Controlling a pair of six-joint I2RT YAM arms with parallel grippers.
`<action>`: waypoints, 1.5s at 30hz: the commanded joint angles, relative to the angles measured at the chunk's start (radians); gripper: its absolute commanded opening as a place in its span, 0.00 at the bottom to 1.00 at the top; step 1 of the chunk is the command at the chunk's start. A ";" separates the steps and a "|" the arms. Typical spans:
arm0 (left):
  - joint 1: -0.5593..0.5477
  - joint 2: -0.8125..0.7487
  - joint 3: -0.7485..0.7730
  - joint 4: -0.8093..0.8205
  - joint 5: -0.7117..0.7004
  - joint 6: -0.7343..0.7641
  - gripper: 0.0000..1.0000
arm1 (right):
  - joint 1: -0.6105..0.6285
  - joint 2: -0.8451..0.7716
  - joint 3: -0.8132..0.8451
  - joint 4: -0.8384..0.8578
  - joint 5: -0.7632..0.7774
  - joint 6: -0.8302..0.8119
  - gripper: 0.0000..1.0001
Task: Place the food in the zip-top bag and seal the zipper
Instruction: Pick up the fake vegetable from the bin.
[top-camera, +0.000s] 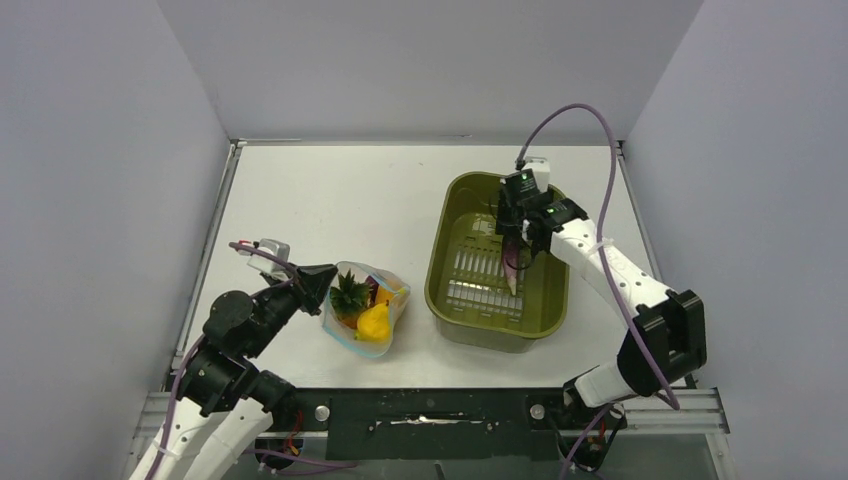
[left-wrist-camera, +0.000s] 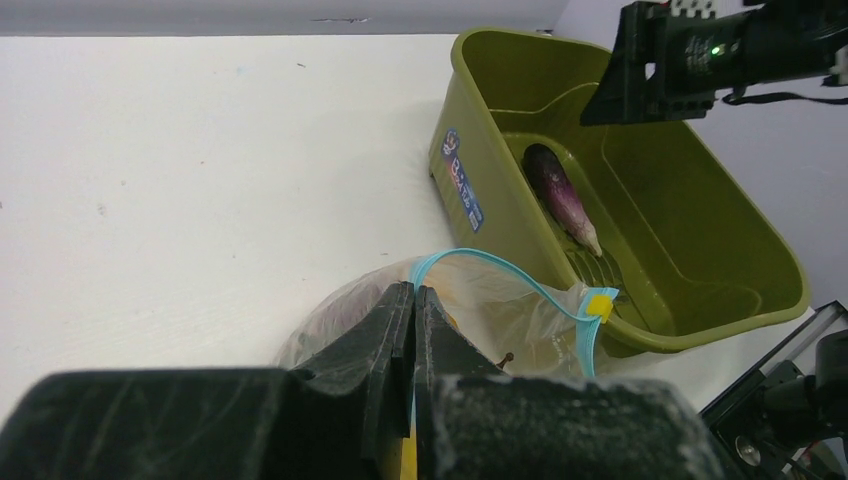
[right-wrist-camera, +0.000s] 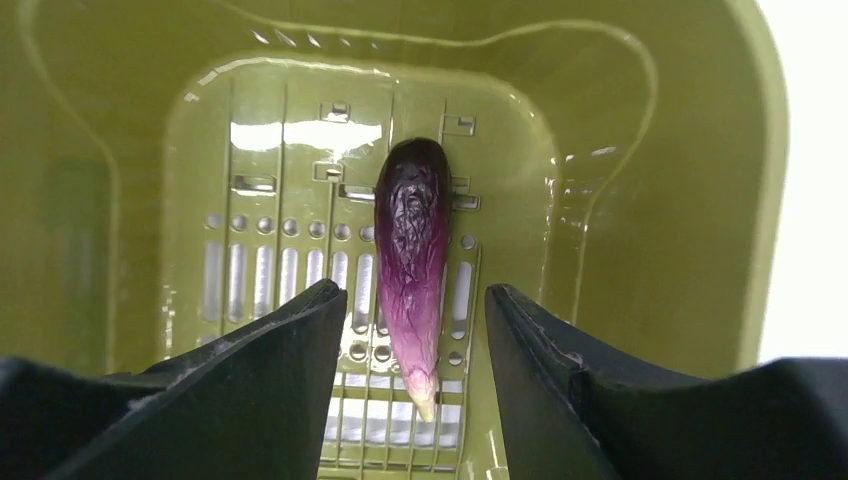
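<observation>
The white tabletop carried two things side by side: an olive-green basin on the right and, just beside its left wall, the zip-top bag.

The bag sat with its mouth gaping upward, the teal zipper arching open. A leafy-topped fruit and a yellow piece showed inside it. The left hand was pinched tight on the bag's left edge, its fingers pressed together with the plastic between them.

One piece of food lay outside the bag: a long purple piece, flat on the slotted floor of the basin and apart from its walls.

The right hand hovered straight above that piece, fingers spread wide and holding nothing. From the left wrist camera it looked to be up near the basin's rim, not yet down at the floor.

In the right wrist view the purple piece ran lengthwise away from the camera. Its dark rounded end was far and its pale pointed tip near, and one finger stood on either side of it. The closing line therefore crossed its narrow width rather than its length.

The right arm was plainly the nearer one, and the left was busy with the bag. The coming move looked like a plain drop and squeeze, with little turning of the wrist needed. The carry afterwards would go leftward over the basin wall to the open mouth.
</observation>
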 joint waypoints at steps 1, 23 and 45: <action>-0.003 0.001 0.059 0.025 0.000 -0.018 0.00 | 0.019 0.063 -0.019 0.101 0.106 -0.003 0.55; -0.003 0.047 0.091 -0.037 0.048 -0.037 0.00 | -0.053 0.277 -0.091 0.269 0.038 -0.054 0.56; -0.002 0.056 0.123 -0.098 0.025 -0.067 0.00 | -0.034 0.061 -0.203 0.389 -0.052 -0.174 0.27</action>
